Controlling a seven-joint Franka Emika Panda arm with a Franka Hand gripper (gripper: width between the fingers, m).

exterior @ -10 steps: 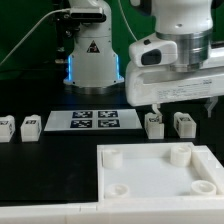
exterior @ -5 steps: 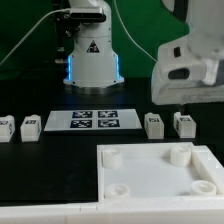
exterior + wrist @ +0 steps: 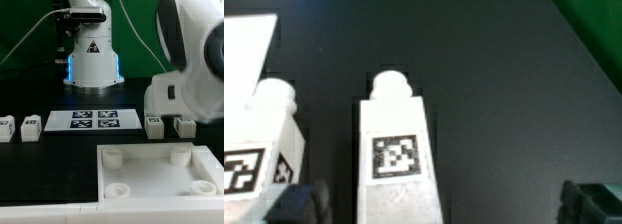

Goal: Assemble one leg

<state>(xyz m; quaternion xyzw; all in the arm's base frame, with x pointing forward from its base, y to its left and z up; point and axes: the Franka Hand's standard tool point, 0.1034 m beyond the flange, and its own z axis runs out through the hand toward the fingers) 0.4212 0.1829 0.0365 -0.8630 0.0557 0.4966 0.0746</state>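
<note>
We find the gripper (image 3: 438,203) spread wide and holding nothing. Its dark fingers (image 3: 592,200) flank the leg (image 3: 397,150); we cannot tell whether they touch it. The leg is a white block with a square tag and a rounded peg, resting on the black surface (image 3: 491,80) just beside a second leg (image 3: 260,135). The marker board (image 3: 93,121) lies well apart.
</note>
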